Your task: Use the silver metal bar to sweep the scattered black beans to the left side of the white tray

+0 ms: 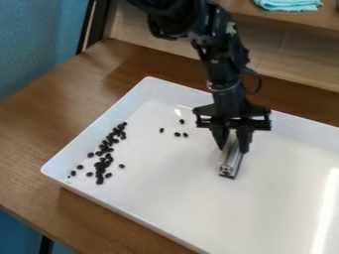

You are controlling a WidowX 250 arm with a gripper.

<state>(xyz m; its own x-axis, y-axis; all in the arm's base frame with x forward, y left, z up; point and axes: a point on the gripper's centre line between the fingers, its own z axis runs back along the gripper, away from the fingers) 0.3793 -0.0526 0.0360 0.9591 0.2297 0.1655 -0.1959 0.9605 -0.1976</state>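
A metal bar [230, 161] is held lying lengthwise in the black claw [234, 148], its fingers closed on either side, inside a white tray [114, 115]. Dark beans [100, 165] are clustered toward nine o'clock from it, with four strewn between ten and eleven.

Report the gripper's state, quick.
Gripper: closed on a metal bar, above or on the white tray; I can't tell which.

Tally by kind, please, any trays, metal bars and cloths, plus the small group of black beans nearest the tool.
Tray: 1
Metal bar: 1
Cloth: 1
Black beans in that small group: 4
Total: 7
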